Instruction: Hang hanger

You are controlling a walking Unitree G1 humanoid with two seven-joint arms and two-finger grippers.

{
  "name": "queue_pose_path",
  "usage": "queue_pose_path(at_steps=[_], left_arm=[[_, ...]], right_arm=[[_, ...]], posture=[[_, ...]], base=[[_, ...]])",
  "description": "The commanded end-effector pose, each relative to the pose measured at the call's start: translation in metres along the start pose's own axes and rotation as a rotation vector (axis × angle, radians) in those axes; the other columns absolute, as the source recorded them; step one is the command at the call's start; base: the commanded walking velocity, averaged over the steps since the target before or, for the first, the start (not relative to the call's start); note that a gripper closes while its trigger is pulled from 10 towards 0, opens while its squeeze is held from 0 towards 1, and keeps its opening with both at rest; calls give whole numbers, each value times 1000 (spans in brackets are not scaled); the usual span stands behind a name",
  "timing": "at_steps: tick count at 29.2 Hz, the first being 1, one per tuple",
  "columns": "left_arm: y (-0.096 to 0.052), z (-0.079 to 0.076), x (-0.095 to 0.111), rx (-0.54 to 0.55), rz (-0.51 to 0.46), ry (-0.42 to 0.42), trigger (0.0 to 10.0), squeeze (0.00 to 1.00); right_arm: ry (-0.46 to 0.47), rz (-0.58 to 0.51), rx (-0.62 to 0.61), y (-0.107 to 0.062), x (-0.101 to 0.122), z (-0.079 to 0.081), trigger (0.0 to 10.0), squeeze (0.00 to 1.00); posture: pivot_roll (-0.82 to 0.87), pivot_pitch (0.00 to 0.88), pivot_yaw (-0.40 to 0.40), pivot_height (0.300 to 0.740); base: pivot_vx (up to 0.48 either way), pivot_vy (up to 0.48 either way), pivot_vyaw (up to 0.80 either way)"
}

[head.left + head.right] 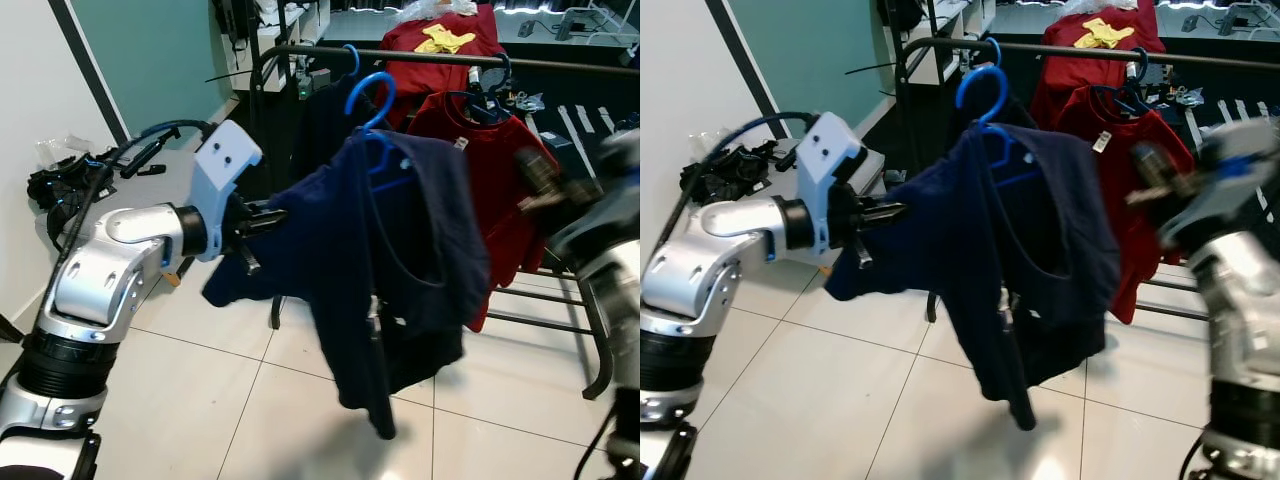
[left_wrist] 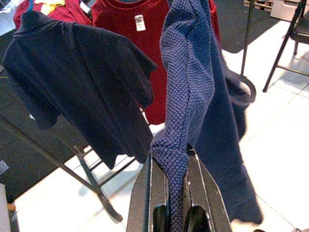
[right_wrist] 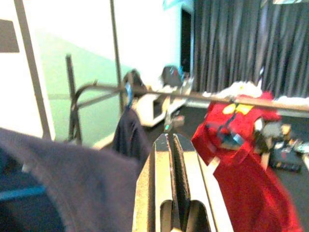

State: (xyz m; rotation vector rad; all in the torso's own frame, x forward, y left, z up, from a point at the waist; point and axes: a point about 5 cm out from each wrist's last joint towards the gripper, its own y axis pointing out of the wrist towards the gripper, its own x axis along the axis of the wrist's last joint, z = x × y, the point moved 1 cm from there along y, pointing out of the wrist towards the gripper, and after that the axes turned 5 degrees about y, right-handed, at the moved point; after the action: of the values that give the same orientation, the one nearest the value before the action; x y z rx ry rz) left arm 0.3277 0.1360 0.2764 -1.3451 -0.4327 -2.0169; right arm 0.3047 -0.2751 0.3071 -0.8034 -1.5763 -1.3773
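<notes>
A navy shirt hangs on a blue hanger held in the air, its hook just below and in front of the black rack rail. My left gripper is shut on the shirt's left sleeve; in the left wrist view the knit fabric runs up from between the fingers. My right gripper is blurred beside the shirt's right shoulder. In the right wrist view its fingers are pressed together, and navy cloth lies close beside them.
On the rail hang a dark shirt on another blue hanger and a red shirt. The rack's black legs stand on the tiled floor. A tangle of cables lies by the white wall at left.
</notes>
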Motion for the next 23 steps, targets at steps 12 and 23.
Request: queue_pose_path(at_steps=[12, 23], left_arm=[[4, -9, 15, -28, -96, -37, 10000, 0], [6, -22, 35, -105, -180, -122, 10000, 0]], right_arm=[[58, 162, 211, -8, -35, 39, 10000, 1000], [80, 151, 196, -3, -40, 41, 10000, 1000]], posture=[[16, 118, 41, 740], [26, 109, 38, 740]], base=[[0, 0, 0], [0, 0, 0]])
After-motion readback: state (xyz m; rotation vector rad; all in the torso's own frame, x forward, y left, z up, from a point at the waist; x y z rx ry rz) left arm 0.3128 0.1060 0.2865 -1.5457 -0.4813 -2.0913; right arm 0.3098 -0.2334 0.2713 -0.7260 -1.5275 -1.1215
